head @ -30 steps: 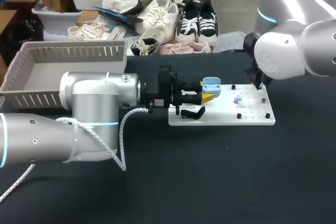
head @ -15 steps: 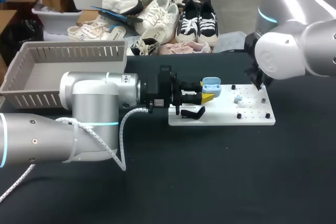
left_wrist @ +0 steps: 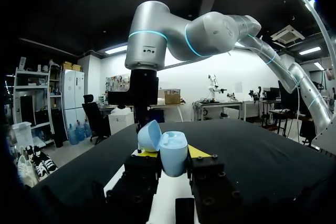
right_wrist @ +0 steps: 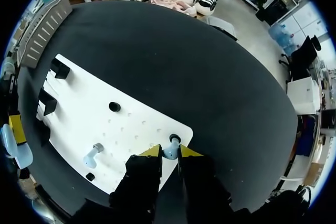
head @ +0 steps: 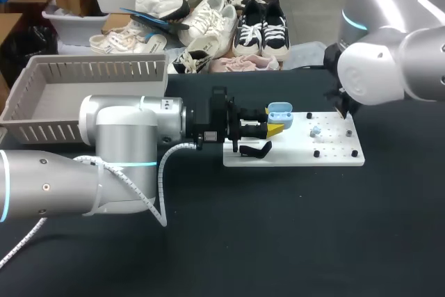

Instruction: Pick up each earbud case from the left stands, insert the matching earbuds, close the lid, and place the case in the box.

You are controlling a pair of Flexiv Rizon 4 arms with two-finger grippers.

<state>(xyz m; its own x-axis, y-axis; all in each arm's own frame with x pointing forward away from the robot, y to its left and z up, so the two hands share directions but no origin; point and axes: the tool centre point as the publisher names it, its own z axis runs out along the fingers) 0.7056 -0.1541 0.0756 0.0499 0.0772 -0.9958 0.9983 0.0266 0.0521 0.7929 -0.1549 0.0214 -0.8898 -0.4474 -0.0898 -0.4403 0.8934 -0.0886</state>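
Observation:
A light blue earbud case [left_wrist: 174, 153] with its lid [left_wrist: 149, 135] swung open sits between the fingers of my left gripper [left_wrist: 173, 163], which is shut on it. In the head view the case [head: 279, 110] hovers over the left end of the white board [head: 292, 156]. My right gripper [right_wrist: 169, 153] is at the board's far right corner, its yellow tips pressed on both sides of a small blue earbud [right_wrist: 170, 153] standing on a peg there. A second blue earbud [right_wrist: 92, 155] rests on the board [right_wrist: 131, 124] nearer the middle.
Black stands [head: 256, 149] sit at the board's left end, and small black pegs [head: 316, 153] dot its right half. A grey slatted basket [head: 90, 69] stands at the back left of the black table. My left arm [head: 132, 130] lies across the table's left half.

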